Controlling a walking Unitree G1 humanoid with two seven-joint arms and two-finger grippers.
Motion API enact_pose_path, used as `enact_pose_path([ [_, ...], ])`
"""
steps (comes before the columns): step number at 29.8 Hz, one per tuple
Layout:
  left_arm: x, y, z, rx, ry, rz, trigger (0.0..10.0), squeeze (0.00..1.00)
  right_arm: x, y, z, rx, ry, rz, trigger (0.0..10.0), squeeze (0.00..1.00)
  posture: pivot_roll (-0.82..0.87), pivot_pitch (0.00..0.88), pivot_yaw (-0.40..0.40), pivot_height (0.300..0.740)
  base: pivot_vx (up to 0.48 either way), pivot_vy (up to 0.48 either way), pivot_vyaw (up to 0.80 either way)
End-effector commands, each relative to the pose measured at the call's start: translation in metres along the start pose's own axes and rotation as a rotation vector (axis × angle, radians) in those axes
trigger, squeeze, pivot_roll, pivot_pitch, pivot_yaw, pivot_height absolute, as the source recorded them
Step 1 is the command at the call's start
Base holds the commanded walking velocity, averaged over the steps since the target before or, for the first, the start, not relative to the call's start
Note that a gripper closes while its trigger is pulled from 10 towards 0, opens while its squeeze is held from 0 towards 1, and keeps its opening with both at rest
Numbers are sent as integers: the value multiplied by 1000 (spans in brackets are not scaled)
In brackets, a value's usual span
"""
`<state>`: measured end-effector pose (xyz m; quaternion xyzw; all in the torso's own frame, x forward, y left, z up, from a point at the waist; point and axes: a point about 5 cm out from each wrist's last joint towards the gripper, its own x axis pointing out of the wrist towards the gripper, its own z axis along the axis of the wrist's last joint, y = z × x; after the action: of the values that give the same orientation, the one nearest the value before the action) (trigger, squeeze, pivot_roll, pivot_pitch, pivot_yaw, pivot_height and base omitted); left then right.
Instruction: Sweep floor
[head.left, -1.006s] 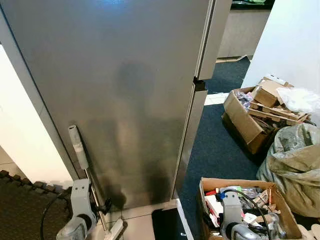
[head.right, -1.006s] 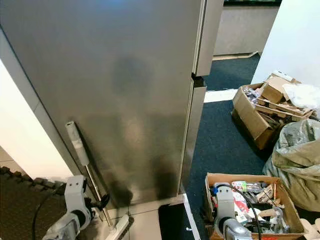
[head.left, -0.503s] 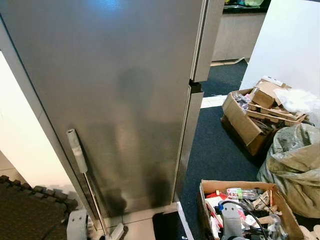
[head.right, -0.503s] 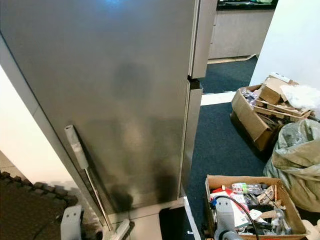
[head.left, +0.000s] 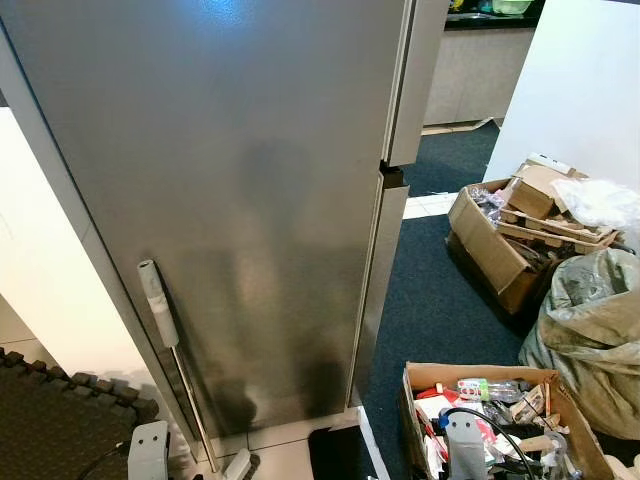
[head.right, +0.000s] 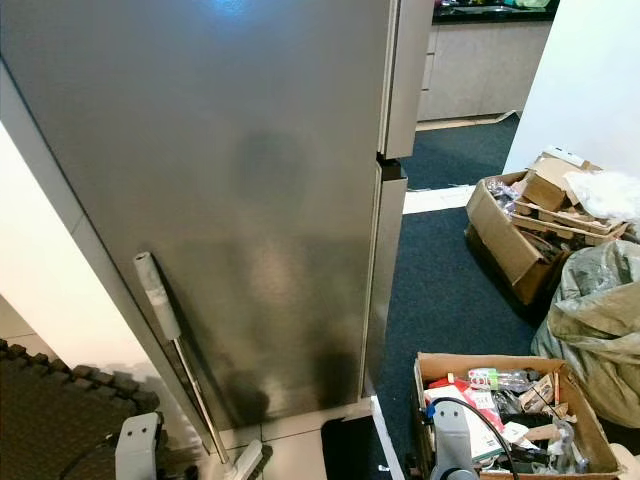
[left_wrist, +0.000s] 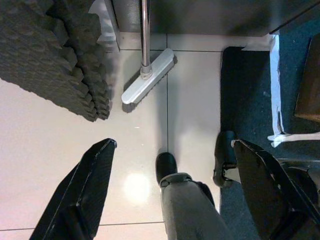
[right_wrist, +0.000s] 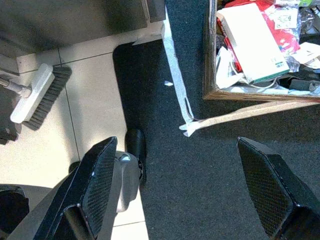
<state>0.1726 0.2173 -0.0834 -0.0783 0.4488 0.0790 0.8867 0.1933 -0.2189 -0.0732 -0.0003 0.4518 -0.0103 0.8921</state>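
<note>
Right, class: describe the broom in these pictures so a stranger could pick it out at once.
Start at the tall grey refrigerator that fills the middle of the head views. At its lower left corner, the broom leans against its side, brush head on the pale floor tiles. Unlike the cluttered cardboard boxes nearby, it is a thin metal pole with a pale grip.

nothing legible anywhere; the packets in the cardboard box (right_wrist: 260, 50) probably carry print, but it's too small to read.

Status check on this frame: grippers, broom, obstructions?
Left gripper and right gripper open, empty. Broom unheld, leaning on fridge. Foam mat beside its head.
</note>
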Motion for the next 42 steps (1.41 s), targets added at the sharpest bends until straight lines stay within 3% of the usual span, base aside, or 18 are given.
enact_pose_path([
  [1,0,3,4,9,-3,12,10000,0,1,5,-2,3,15,7,10000,0,-29,0,13,740,-266,0,0],
  [11,-4,21,-2,-33,12,52,10000,0,1,9,-2,-13,17,26,10000,0,-18,0,2,740,-292,0,0],
  [28,-2,3,-11,-53,24,31,10000,0,0,6,-5,-49,28,25,10000,0,-26,0,1,740,-326,0,0],
  [42,-3,3,-13,-52,32,27,10000,0,0,4,-5,-49,27,23,10000,0,-33,0,0,740,-331,0,0],
])
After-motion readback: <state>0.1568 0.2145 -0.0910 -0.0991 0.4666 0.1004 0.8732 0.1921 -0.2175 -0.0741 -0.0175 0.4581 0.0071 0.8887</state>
